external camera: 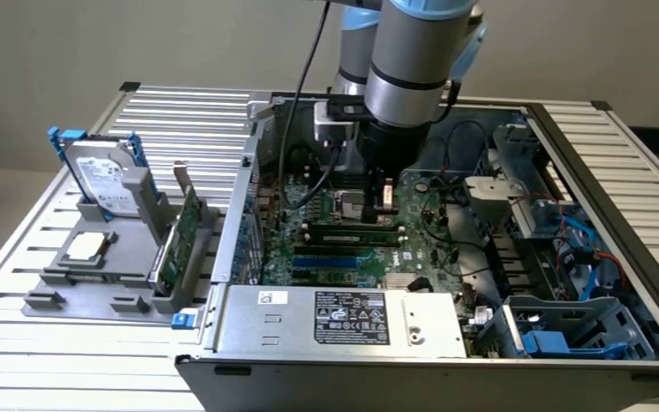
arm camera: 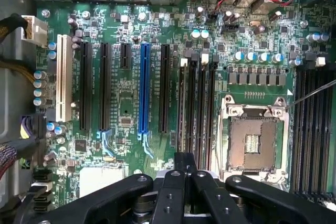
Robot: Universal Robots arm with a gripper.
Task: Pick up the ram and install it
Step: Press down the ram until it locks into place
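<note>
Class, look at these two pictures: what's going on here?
A robot arm reaches its claw down into an open computer case, just above the motherboard. The claw is shut and hangs by the long black memory slots next to the empty processor socket. Whether it holds the ram stick cannot be told.

The labels and board markings cannot be read.
</note>
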